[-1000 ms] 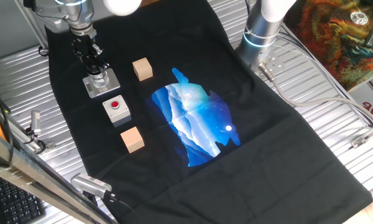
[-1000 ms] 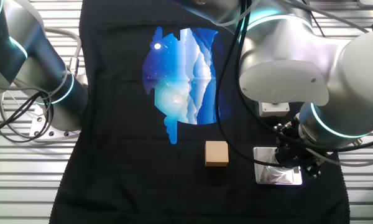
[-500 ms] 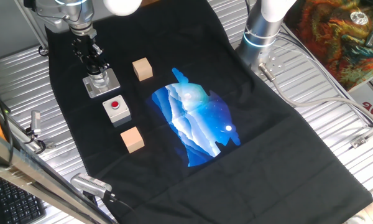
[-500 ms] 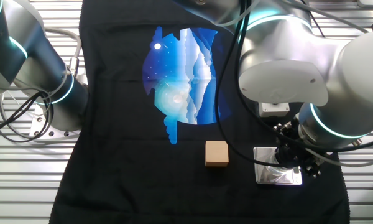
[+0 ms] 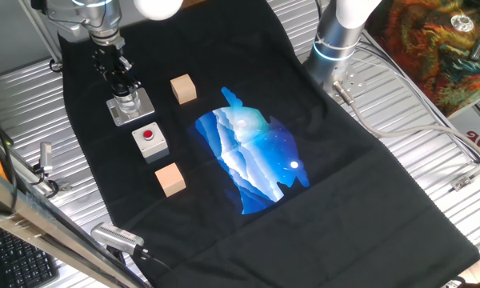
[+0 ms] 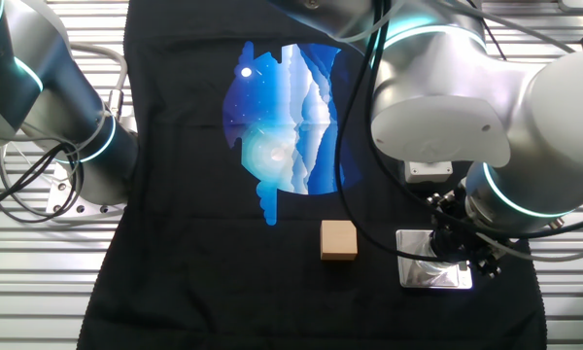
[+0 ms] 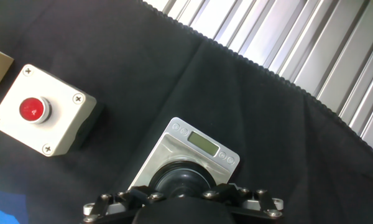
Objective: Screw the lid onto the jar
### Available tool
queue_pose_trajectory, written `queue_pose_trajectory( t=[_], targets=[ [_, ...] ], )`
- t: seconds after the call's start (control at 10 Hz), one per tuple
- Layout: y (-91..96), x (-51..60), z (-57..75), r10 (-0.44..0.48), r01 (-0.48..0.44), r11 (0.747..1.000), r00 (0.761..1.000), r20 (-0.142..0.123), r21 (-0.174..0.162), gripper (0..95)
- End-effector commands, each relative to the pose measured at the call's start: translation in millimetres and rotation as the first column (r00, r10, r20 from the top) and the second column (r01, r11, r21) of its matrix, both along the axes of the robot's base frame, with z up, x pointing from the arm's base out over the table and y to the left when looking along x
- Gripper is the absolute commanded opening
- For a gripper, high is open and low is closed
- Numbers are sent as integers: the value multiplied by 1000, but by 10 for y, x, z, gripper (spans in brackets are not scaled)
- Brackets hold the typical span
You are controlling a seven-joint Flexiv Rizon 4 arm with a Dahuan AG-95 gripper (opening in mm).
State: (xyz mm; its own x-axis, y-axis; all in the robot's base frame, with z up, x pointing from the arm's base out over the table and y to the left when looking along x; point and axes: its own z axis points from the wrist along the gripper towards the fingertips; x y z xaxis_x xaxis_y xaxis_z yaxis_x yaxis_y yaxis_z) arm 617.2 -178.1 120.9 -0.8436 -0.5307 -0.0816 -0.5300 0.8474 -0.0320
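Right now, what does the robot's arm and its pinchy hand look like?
The arm is fat, round and shiny silver-white, with glowing turquoise rings at its joints. Black cables loop down beside it. At the end sits the gripper, small, black and bumpy, made of metal pieces held together with little silver bolts you can see in the hand view.

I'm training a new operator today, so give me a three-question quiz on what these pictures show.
1. True or false: the gripper is right over the jar.
2. How many wooden cubes lie on the black cloth? A) one B) two C) three
3. Fill in: the grey box beside the digital scale carries a ____ button.

Key: 1 true; 2 B, the second cube lies past the box; 3 red.
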Motion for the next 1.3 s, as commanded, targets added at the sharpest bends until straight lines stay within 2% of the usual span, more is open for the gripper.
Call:
queue_pose_trajectory(
  t=[0.1, 1.3],
  targets=[
    [1, 2, -1, -1, 1, 1000, 1000, 1, 2, 760],
    [1, 2, -16, 2, -2, 1000, 1000, -12, -2, 760]
  ],
)
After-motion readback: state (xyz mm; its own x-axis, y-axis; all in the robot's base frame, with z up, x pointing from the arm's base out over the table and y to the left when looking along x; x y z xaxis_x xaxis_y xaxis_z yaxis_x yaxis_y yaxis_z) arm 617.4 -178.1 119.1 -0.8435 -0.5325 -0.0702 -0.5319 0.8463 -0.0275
